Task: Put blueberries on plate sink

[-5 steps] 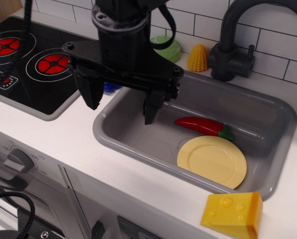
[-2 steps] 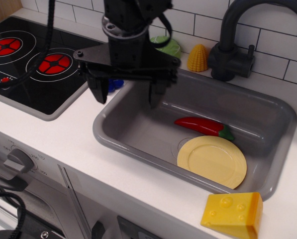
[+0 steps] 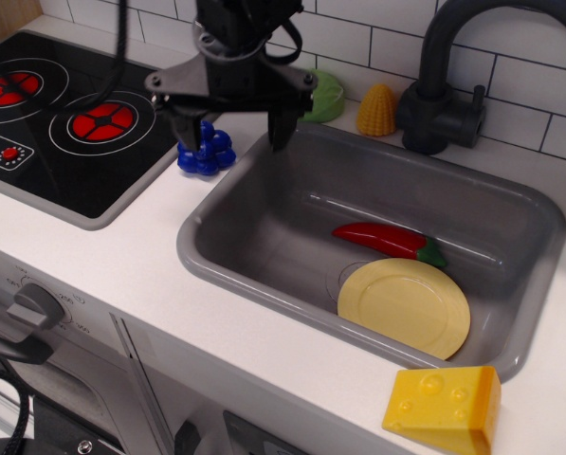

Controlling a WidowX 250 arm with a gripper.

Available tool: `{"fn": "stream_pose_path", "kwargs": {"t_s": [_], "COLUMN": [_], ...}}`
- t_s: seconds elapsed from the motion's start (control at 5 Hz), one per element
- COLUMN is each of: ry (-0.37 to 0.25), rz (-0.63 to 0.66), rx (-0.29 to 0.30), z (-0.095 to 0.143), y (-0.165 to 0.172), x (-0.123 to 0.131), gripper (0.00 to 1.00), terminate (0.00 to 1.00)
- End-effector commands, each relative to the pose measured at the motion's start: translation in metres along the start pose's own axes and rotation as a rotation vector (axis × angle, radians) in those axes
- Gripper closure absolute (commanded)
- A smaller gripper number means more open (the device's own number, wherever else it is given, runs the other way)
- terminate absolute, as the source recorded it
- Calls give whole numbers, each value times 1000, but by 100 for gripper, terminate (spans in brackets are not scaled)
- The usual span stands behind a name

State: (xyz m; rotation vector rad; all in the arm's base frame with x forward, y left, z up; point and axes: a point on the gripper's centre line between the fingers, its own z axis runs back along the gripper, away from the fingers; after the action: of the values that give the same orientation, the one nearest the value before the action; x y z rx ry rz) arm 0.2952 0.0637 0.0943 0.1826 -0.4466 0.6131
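On a white counter backed by white tile, a black gripper [image 3: 233, 133] hangs spread wide beside blueberries [image 3: 206, 153], near a grey sink [image 3: 264, 275] holding a plate [image 3: 403, 307].

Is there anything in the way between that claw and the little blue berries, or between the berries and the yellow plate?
Nothing visible blocks either path. The open claw hangs right by the blueberries on the counter. The plate lies bare in the sink; the red pepper lies just behind it.

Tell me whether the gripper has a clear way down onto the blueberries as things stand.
Probably yes. The open gripper hangs just above the blueberries, which sit exposed on the counter beside the sink; one finger overlaps them, so it seems to need a small sideways shift.
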Motion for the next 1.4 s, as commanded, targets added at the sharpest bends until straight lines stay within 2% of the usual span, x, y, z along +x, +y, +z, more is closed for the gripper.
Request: {"fn": "stream_pose_path", "kwargs": {"t_s": [0.0, 0.2, 0.4, 0.6, 0.8, 1.2], "ry": [-32, -25, -30, -51, -33, -40], "rz": [186, 213, 223, 239, 278, 283], "rx": [68, 111, 118, 122, 123, 100], "z": [-4, -10, -16, -24, -34, -44], "y": [22, 31, 38, 37, 33, 27], "x": [40, 38, 34, 33, 31, 20], "gripper": [0, 0, 0, 0, 0, 0], "terminate": [0, 0, 0, 0, 0, 0]}}
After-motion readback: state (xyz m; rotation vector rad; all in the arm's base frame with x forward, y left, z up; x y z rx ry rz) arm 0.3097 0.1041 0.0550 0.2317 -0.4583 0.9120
